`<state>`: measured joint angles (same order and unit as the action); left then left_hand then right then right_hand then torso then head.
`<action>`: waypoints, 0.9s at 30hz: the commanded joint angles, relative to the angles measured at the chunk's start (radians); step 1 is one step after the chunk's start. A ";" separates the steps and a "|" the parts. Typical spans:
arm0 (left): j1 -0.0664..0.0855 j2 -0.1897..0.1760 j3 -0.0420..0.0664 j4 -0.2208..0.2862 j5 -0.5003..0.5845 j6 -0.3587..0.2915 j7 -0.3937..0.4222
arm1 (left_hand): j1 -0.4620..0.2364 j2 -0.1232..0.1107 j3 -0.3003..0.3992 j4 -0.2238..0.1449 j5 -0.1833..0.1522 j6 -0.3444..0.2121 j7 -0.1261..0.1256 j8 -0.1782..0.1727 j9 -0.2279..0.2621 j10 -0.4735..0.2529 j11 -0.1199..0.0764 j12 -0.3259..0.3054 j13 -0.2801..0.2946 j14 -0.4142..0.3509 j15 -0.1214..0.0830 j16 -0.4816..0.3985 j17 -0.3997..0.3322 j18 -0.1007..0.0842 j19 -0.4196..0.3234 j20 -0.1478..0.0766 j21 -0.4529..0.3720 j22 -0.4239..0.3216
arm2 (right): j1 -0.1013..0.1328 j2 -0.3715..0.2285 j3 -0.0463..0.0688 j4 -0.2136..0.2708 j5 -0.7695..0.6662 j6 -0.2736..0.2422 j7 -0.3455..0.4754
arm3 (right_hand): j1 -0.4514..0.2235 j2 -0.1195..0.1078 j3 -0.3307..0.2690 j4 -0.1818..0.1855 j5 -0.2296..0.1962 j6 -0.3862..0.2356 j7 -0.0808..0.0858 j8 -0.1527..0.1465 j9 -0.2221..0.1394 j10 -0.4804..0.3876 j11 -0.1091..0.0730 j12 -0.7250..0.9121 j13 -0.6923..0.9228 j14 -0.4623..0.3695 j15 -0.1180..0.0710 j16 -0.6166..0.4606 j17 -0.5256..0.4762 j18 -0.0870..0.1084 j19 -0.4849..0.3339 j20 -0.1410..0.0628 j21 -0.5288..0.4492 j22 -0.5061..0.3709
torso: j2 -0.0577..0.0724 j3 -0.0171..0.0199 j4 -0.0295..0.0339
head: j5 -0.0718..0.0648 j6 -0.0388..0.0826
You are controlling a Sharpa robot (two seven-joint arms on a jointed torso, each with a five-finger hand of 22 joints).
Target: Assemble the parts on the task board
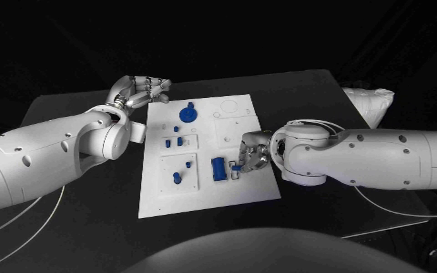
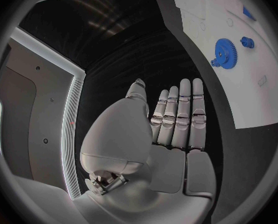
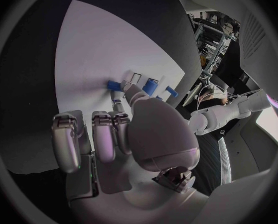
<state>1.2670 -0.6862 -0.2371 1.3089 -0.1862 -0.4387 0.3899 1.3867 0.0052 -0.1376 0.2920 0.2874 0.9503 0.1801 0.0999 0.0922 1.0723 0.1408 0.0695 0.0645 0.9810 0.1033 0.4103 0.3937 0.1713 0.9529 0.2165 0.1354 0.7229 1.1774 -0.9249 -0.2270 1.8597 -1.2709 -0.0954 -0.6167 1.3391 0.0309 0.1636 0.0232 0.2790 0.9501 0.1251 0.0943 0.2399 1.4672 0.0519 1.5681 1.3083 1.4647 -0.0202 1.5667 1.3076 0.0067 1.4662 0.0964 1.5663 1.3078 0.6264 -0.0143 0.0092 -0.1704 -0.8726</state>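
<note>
the board (image 1: 239,188) sits mid-table, long side running away from the robot, with bare black table (image 1: 300,86) on every side of it. left hand (image 1: 141,90) is off the board's far left corner, over the table and not touching the board, fingers straight and side by side in the wrist view, holding nothing. there's a strip of open table between that hand and the board's left edge

the gear (image 1: 187,113) lies flat on the board near that far left corner, closest part to the left hand. a few small blue pegs (image 1: 179,141) sit further down the board's left half, and a blue block (image 1: 218,169) lies just right of the board's middle, toward the near end

right hand (image 1: 251,154) is over the board's right edge, right by the block. its fingers are curled in, and the thumb tip reaches down among small blue pieces (image 3: 150,87) on the board, but i can't tell if it's really pinching one or just touching. the board's far right part is bare white
</note>
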 commanded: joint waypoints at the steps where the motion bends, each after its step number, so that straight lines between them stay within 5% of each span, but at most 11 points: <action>1: 0.001 0.001 0.001 0.002 -0.004 0.016 0.008 | 0.000 0.005 -0.005 0.000 0.005 -0.007 0.003 0.006 0.001 -0.006 -0.002 0.006 0.001 -0.006 -0.002 0.006 -0.001 0.011 0.009 -0.001 -0.005 -0.001 | -0.010 0.003 -0.009 -0.007 0.008 0.054 -0.032 | 0.000 -0.012 0.001 -0.008 -0.003 -0.012 0.002 -0.006 -0.011 0.104 0.008 0.003 0.262 0.106 0.002 0.004 0.263 -0.007 0.105 -0.005 0.004 0.263 | 0.000 0.0000 0.0005 | 0.001 0.000; 13: 0.001 0.002 0.001 0.005 -0.004 0.017 0.008 | 0.000 0.005 -0.005 0.000 0.005 -0.007 0.003 0.006 0.001 -0.006 -0.002 0.006 0.001 -0.006 -0.002 0.006 -0.001 0.011 0.009 -0.001 -0.005 -0.001 | -0.010 0.008 -0.009 -0.009 0.006 0.063 -0.046 | 0.012 -0.018 0.011 -0.028 -0.012 -0.020 0.003 0.005 -0.010 0.104 0.011 0.003 0.262 0.106 0.006 0.004 0.263 -0.007 0.105 0.000 0.004 0.263 | 0.000 0.0001 -0.0002 | 0.000 0.000; 27: 0.001 0.001 0.001 0.005 -0.004 0.016 0.008 | 0.000 0.005 -0.005 0.000 0.005 -0.007 0.003 0.006 0.001 -0.006 -0.002 0.006 0.001 -0.006 -0.002 0.006 -0.001 0.011 0.009 -0.001 -0.005 -0.001 | -0.012 0.013 -0.009 -0.015 -0.012 0.082 -0.052 | 0.031 -0.019 0.022 -0.064 -0.048 -0.021 -0.001 0.055 0.012 0.104 0.008 0.003 0.262 0.106 0.006 0.004 0.263 -0.007 0.105 0.002 0.004 0.263 | 0.001 0.0006 0.0002 | 0.001 0.000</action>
<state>1.2670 -0.6867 -0.2370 1.3108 -0.1863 -0.4374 0.3896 1.3867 0.0052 -0.1376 0.2920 0.2874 0.9503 0.1801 0.0999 0.0920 1.0723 0.1408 0.0695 0.0645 0.9811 0.1033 0.4103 0.3938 0.1714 0.9529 0.2165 0.1355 0.7231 1.1795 -0.9140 -0.2237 1.8553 -1.2786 -0.0776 -0.6359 1.3612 0.0077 0.1878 -0.0347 0.2342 0.9299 0.1228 0.1467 0.2549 1.4645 0.0551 1.5680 1.3084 1.4648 -0.0200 1.5667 1.3074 0.0067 1.4662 0.0965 1.5663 1.3075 0.6271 -0.0137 0.0092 -0.1704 -0.8726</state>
